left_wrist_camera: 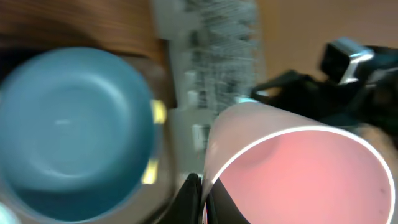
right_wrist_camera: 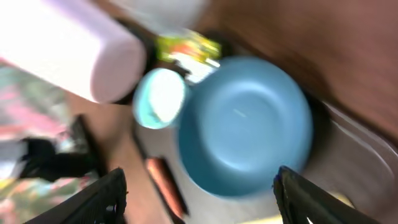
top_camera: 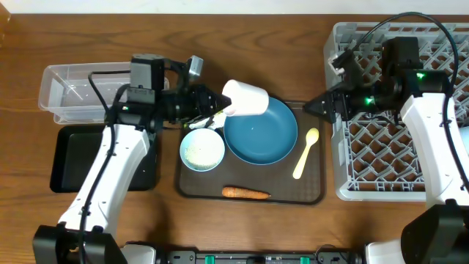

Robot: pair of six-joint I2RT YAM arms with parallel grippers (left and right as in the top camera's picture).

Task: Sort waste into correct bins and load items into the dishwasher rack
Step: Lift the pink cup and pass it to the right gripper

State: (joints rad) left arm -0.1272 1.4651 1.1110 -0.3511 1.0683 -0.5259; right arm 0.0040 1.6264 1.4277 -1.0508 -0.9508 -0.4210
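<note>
- dishwasher rack (top_camera: 366,165): way over at 3 o'clock. Its right edge is cropped in the overhead view, and the right arm covers a chunk of it.
- dark-blue bowl (top_camera: 260,136): sits on the brown serving tray (top_camera: 311,192).
- pink cup (top_camera: 248,97): on its side, looks lifted over the bowl's 11 o'clock rim. Long axis runs roughly 9-to-3, mouth facing 9. The rack is dead 3 o'clock from it.
- left gripper (top_camera: 222,110): clamped on the cup's rim, so I'd say the carry is its job.
- right gripper (top_camera: 311,106): fingers spread with nothing in them, between cup and rack, nearer the rack.
- wrapper (right_wrist_camera: 186,46): mostly buried under the left gripper, and both wrist views are smeared.
</note>
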